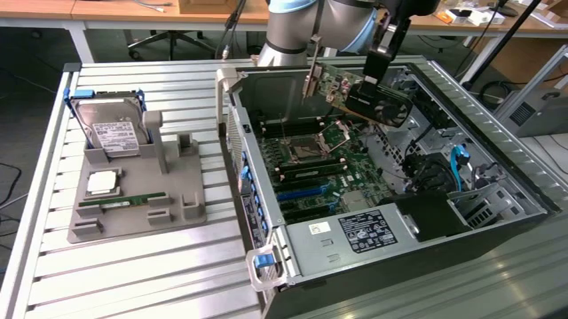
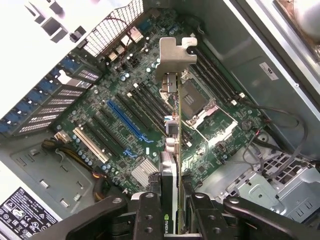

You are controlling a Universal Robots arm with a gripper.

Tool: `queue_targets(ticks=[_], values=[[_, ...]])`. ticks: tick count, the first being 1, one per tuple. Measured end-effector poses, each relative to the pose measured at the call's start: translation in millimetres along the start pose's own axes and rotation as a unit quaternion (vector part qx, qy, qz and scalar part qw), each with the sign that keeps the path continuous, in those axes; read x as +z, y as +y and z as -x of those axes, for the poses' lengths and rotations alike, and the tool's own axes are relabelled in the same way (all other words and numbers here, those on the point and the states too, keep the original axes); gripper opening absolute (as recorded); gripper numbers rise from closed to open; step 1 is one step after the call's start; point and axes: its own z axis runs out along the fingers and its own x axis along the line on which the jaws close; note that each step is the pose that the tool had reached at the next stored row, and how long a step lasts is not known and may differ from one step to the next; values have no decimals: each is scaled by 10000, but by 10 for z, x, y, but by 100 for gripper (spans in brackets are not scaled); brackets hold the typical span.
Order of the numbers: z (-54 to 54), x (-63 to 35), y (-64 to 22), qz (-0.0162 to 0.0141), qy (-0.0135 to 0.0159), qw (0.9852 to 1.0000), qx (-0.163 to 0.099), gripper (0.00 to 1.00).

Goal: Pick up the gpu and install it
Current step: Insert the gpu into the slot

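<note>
The pincer (image 2: 172, 202) is clenched on the gpu (image 2: 176, 125), grasping it near the middle. The card sits edge-on, its long axis running straight through the pincer to the silver end bracket (image 2: 175, 52). It hangs in the air above the motherboard (image 2: 100, 105) inside the open computer case (image 1: 506, 166), apparently clear of every slot, though the edge-on angle makes that hard to confirm. An NVIDIA logo (image 2: 165, 225) shows on the card beside the grip; the power supply label (image 1: 366, 230) is unreadable.

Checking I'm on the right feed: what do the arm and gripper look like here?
The arm has thick silver-grey cylindrical links with a pale blue joint cap. The gripper is matte black, and its jointed fingers are built from flat linkage bars dotted with round screw heads.
</note>
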Motion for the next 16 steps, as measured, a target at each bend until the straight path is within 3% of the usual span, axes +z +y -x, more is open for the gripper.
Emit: queue_targets(ticks=[16], values=[[0,0,0,13,-19,9984,-559,27]])
